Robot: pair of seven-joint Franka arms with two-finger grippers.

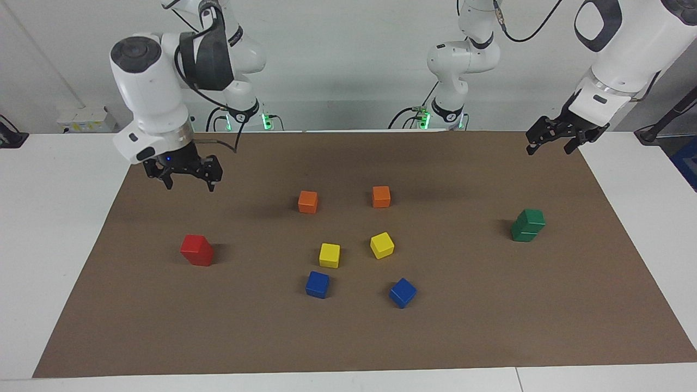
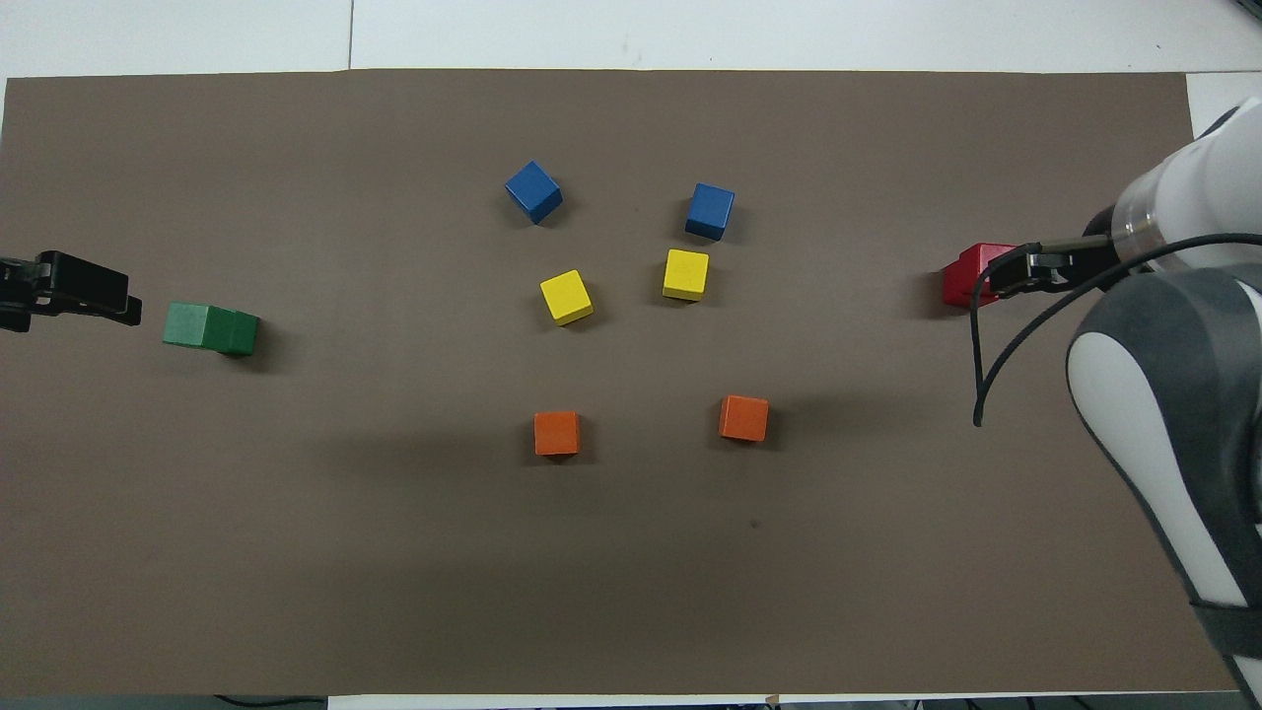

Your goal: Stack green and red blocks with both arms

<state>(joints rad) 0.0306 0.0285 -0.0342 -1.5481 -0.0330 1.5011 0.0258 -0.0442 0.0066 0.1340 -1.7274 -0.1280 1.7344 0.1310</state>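
Both stacks appear complete: the green stack [image 1: 527, 225] and red stack [image 1: 197, 250] stand at either end of the worktop [image 1: 348, 337]. Left hand [image 1: 561, 136] and right hand [image 1: 188, 173] hover apart-fingered, empty.

One camera sits high across the tabletop [image 1: 54, 228] and faces the two robots, so their bases stand at the top of its picture and the whole brown mat [image 1: 359, 337] shows. The other hangs high above the robots' own end and looks steeply down and forward. Both views share the brown mat, half a turn apart.
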